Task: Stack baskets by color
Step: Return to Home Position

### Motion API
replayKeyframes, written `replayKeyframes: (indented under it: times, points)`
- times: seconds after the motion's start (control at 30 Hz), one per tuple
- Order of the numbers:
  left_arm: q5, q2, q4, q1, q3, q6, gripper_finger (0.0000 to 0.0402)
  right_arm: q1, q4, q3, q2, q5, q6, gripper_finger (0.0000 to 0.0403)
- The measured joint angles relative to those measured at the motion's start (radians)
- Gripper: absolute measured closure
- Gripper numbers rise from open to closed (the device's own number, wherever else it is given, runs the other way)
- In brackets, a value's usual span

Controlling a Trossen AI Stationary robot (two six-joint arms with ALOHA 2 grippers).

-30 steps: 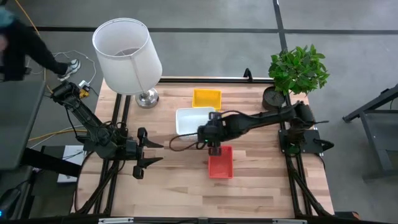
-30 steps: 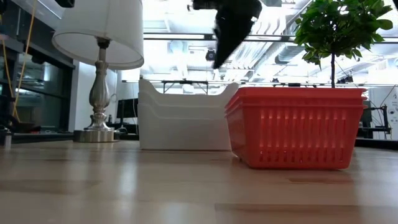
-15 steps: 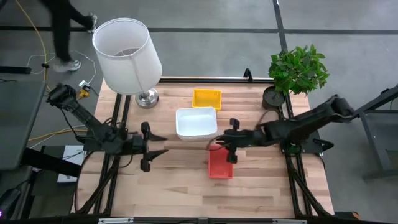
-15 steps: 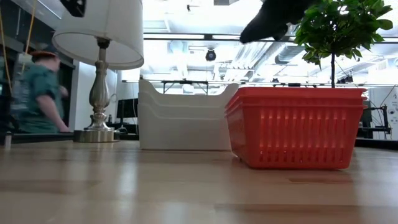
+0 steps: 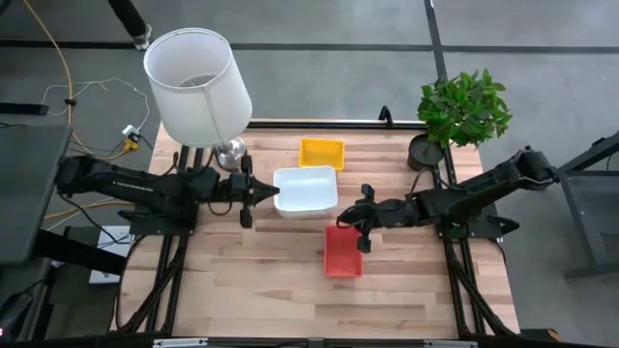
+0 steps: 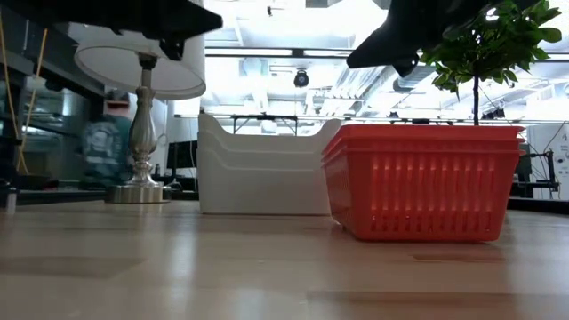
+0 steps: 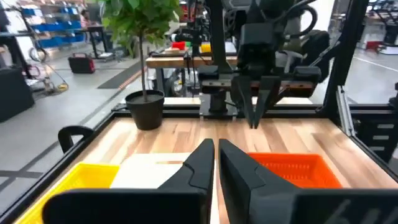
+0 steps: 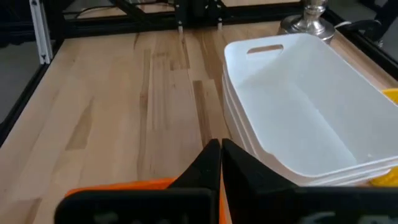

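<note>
"Three stacks listed: white baskets (image 5: 306, 189) mid-table, yellow baskets (image 5: 321, 153) just beside them, red baskets (image 5: 342, 255) near, opposite side. Sorting looks complete."

"Grippers?"

"Entered: left gripper (image 5: 269, 192) beside the white stack, right gripper (image 5: 346, 218) above the red stack's edge — both with fingers pressed together, empty. Step in hand: homing, I judge. Each is already clear of rims — bare table (image 5: 261, 280) lies outward."

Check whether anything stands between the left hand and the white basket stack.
Nothing visible does. The left hand, fingers shut, points straight at the white basket stack, its tip at the stack's near edge. The lamp base stands off to one side.
</note>
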Motion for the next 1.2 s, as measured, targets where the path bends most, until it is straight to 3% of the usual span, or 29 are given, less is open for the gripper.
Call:
replayKeyframes:
  times: [0.13, 0.4, 0.83, 1.2]
  points:
    - [0.095, -0.022, 0.018, 0.044, -0.033, 0.005, 0.04, 0.0, 0.008, 0.0, 0.0, 0.0, -0.01, 0.0401]
    - [0.088, -0.187, 0.091, 0.037, -0.241, -0.048, 0.0401, 0.002, 0.005, 0.0, 0.0, -0.004, -0.036, 0.0402]
    - [0.093, -0.364, 0.098, 0.009, -0.421, -0.056, 0.0401, -0.005, 0.005, 0.0, 0.0, 0.001, -0.05, 0.0403]
    - [0.216, -0.552, -0.052, 0.133, -0.444, -0.07, 0.0401, -0.005, 0.005, 0.0, 0.0, -0.005, -0.044, 0.0403]
